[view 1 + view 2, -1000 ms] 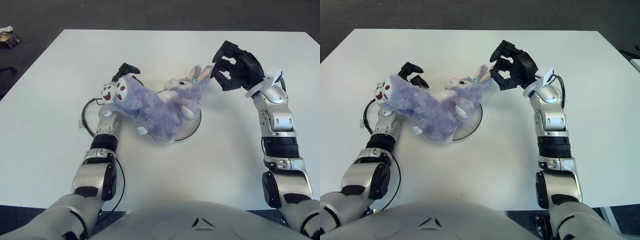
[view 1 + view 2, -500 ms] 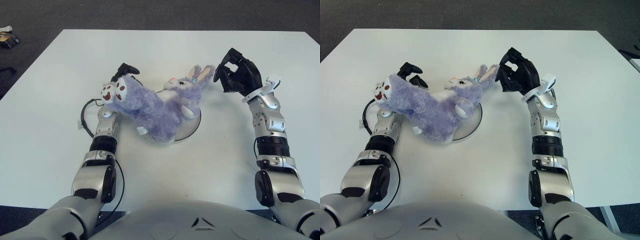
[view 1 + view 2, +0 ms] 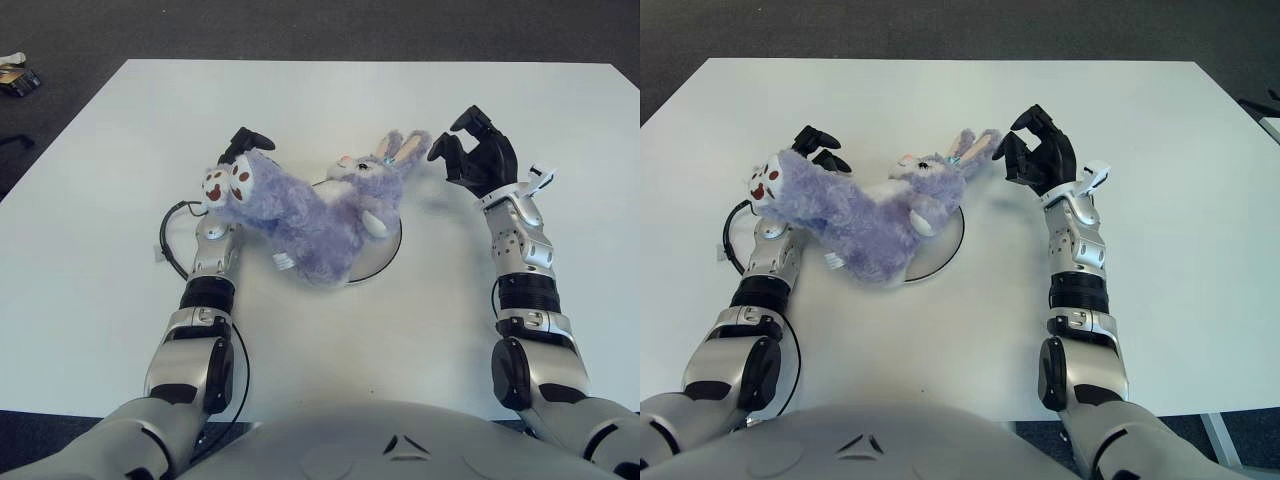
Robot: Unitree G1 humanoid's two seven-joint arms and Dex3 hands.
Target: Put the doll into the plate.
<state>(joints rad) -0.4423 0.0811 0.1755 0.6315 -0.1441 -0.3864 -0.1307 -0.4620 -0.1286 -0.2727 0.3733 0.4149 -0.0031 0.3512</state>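
The doll (image 3: pixel 310 215) lies across the plate (image 3: pixel 385 255), head over it and legs hanging off the left rim. My left hand (image 3: pixel 238 150) shows behind the feet; whether it grips I cannot tell. My right hand (image 3: pixel 472 158) is empty, fingers loosely spread, just right of the ears. Snagged fur could drag the doll off.

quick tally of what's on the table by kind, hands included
Plush doll: 1, purple bunny, head and body over the plate, feet out past its left edge
Plate: 1, white, round
Robot hand: 2, left robot hand behind the doll's feet, right robot hand open beside the ears
Black cable: 1, by the left wrist
Total: 5
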